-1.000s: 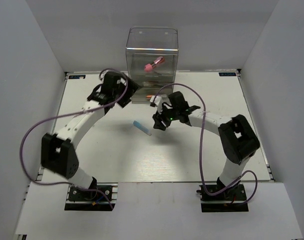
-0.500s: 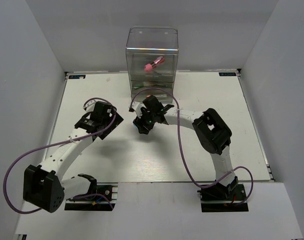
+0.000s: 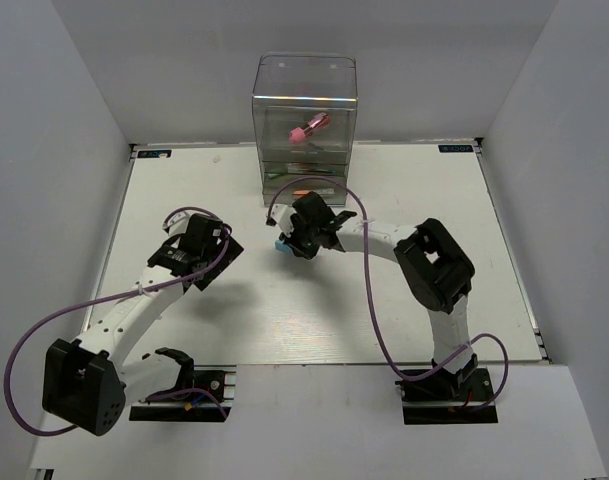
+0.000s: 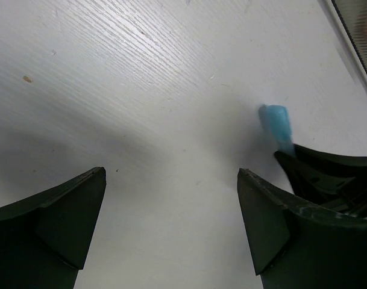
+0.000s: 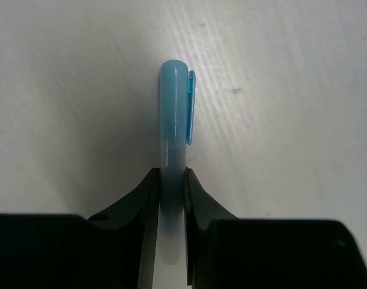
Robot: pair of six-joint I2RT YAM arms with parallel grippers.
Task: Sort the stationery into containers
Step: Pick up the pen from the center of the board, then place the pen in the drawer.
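My right gripper [image 5: 171, 180] is shut on the blue-capped white marker [image 5: 173, 120], its blue cap sticking out past the fingertips above the table. In the top view the right gripper [image 3: 292, 243] sits in front of the clear drawer box [image 3: 306, 120], with the marker's cap [image 3: 281, 243] showing at its left. A stubby pink-red tube [image 3: 308, 127] lies in the box's upper part; thin dark and orange-tipped pens lie in its drawers. My left gripper [image 4: 171, 198] is open and empty, to the left in the top view [image 3: 206, 240]; the marker's cap [image 4: 276, 123] and the right fingers show in its wrist view.
Purple cables [image 3: 44, 330] loop from both arms over the white table [image 3: 234, 320]. Grey walls close the table on the left, the right and behind the box.
My right gripper has come down from in front of the box onto the blue-capped marker and shut on it. My left arm has drawn back from the box toward the near left.
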